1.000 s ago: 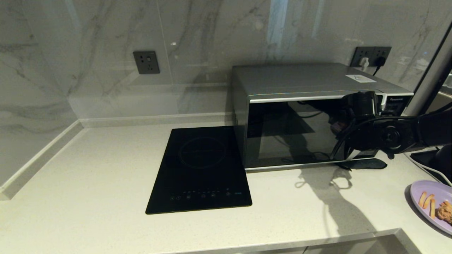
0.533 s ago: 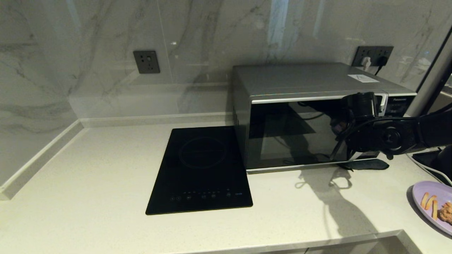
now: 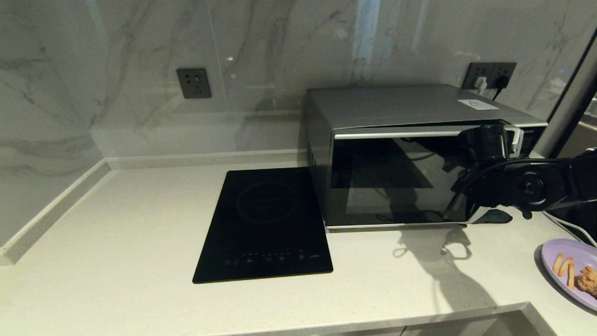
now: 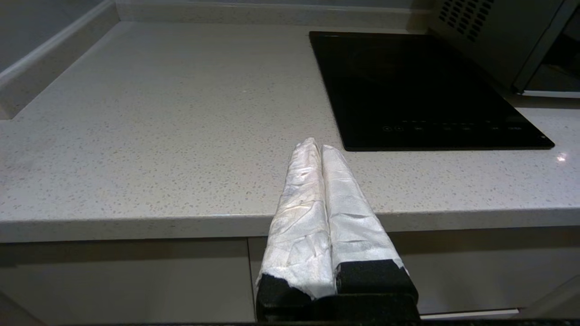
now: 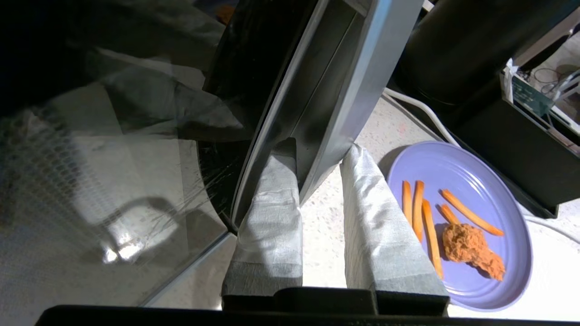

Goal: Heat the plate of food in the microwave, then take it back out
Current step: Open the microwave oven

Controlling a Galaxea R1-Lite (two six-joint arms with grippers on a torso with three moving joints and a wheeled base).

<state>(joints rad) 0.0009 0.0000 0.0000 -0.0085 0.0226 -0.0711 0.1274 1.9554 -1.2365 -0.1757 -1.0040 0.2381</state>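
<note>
Microwave (image 3: 419, 154) sits at the back right of the pale speckled worktop (image 3: 140, 224), door slightly ajar on its handle side, dark glass facing front. Right gripper (image 5: 317, 156) is at that edge of the door; in the right wrist view its 2 cloth-wrapped fingers (image 5: 272, 213) straddle the silver handle (image 5: 358, 81), 1 on the glass side, 1 on the outer side, jaws pinching the handle. In the head view the right arm comes in from the right edge, its dark wrist covering the handle end of the door, gripper (image 3: 501, 140) largely hidden by the wrist. Plate (image 3: 571, 270), lilac, lies on the worktop at the near right, apart from the microwave, partly cut by the frame edge; on it several orange fries (image 5: 419, 213) and 1 brown breaded piece (image 5: 471, 249). Black hob (image 3: 266, 224) lies flat just left of the microwave. Left gripper (image 4: 317, 149) hangs in front of the worktop's near edge, well left of the action, jaws pressed together, holding nothing. 2 wall sockets on the marble backsplash, 1 (image 3: 193, 83) left of the microwave, 1 (image 3: 489, 74) behind it with plugs in.
</note>
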